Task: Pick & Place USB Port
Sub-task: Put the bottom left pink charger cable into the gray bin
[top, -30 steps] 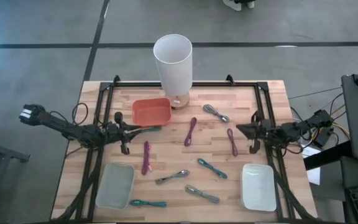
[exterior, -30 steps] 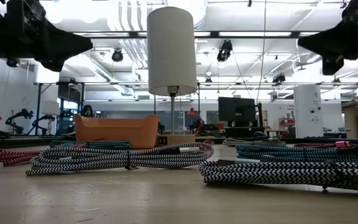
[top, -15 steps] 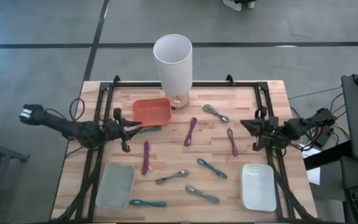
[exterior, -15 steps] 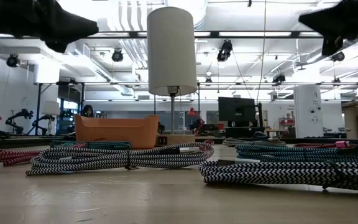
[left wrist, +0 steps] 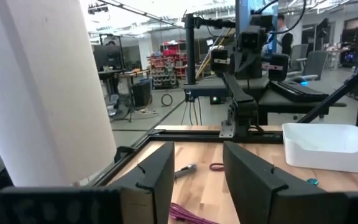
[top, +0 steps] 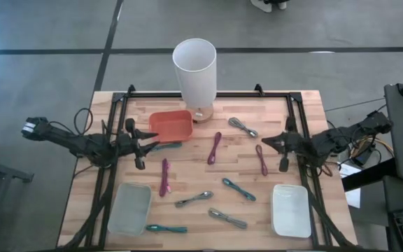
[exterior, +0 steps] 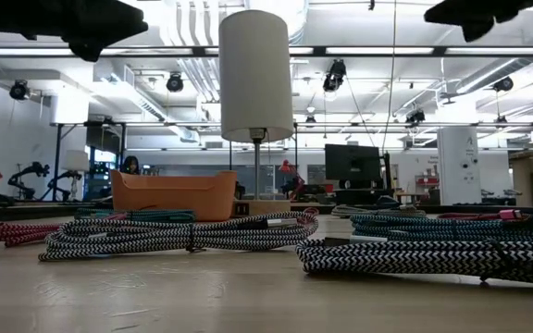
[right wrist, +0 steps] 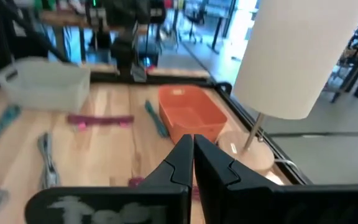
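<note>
Several bundled braided USB cables lie flat on the wooden table: magenta ones point(top: 164, 177) point(top: 215, 148) point(top: 260, 159), teal ones point(top: 238, 189) point(top: 166, 228), grey ones point(top: 243, 127) point(top: 193, 199). My left gripper point(top: 151, 138) hovers open beside the orange bin point(top: 170, 124), above a teal cable point(top: 168, 145); its fingers point(left wrist: 157, 177) stand well apart. My right gripper point(top: 264, 144) hovers shut near the right magenta cable, its fingers point(right wrist: 180, 158) almost together. Both are high above the table in the low view point(exterior: 81, 23) point(exterior: 475, 11).
A white lamp point(top: 194, 70) stands at the far middle, next to the orange bin. A pale green tray point(top: 129, 208) sits near left and a white tray point(top: 290, 210) near right. A black frame point(top: 208, 93) runs round the table's edges.
Both grippers have risen, climbing toward the top of the low view. The right gripper drew back slightly toward the right edge, then came forward again. The cables have stayed where they were.
</note>
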